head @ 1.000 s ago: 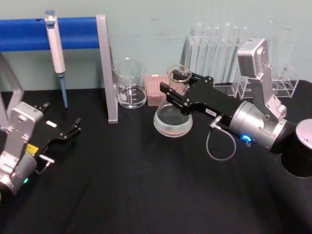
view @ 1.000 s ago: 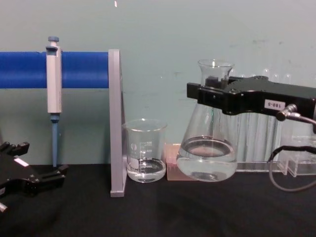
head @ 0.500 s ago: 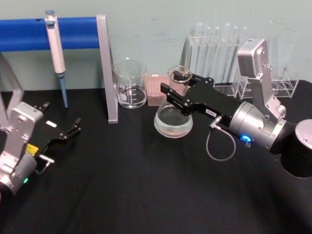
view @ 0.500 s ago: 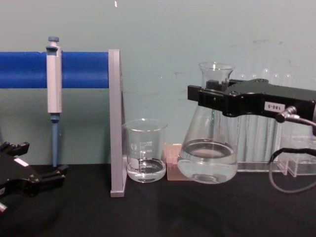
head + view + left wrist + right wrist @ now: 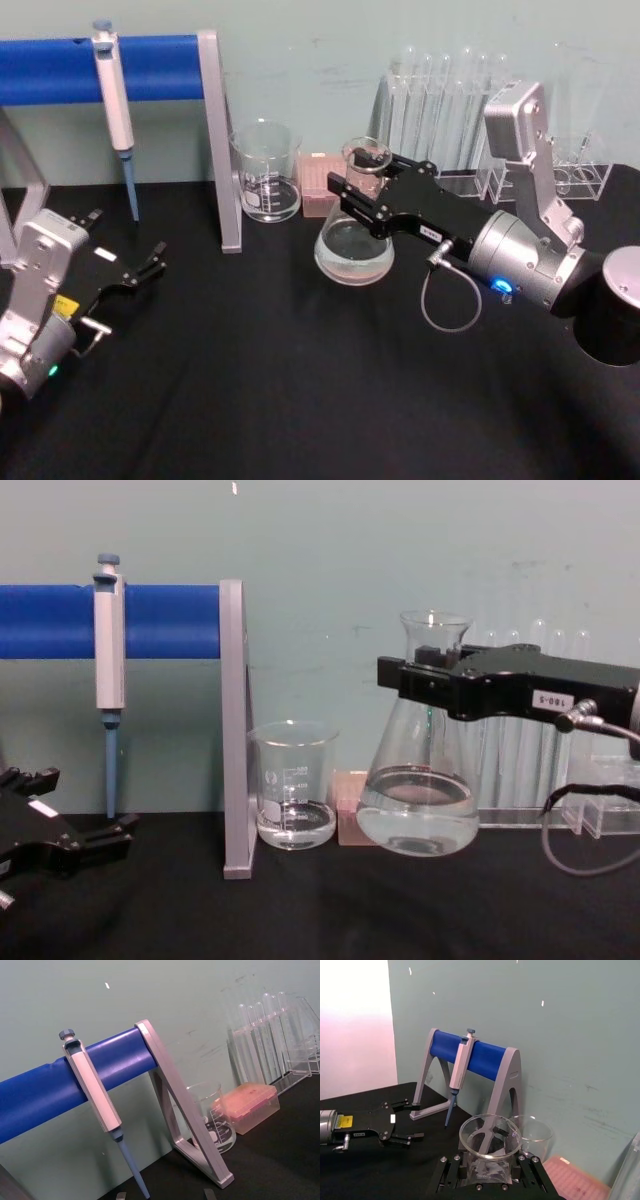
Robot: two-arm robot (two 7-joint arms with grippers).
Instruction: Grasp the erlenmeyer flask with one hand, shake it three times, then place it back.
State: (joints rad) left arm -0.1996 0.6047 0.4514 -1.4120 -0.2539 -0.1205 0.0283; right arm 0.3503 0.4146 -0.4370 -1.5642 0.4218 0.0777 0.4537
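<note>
two grippers: the left (image 5: 125, 240), at 9 o'clock, rests with jaws apart and empty. the right (image 5: 362, 176), reaching in from 3 o'clock, clamps the flask (image 5: 353, 250) by its neck near centre. the flask's base seems just off the table (image 5: 300, 380). a beaker (image 5: 266, 180) stands at 11 o'clock.

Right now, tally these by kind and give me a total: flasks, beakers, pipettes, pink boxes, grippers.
Erlenmeyer flask: 1
Beaker: 1
Pipette: 1
Pink box: 1
Grippers: 2, the left gripper open and parked low on the left, the right gripper shut on the flask's neck
Total: 6
</note>
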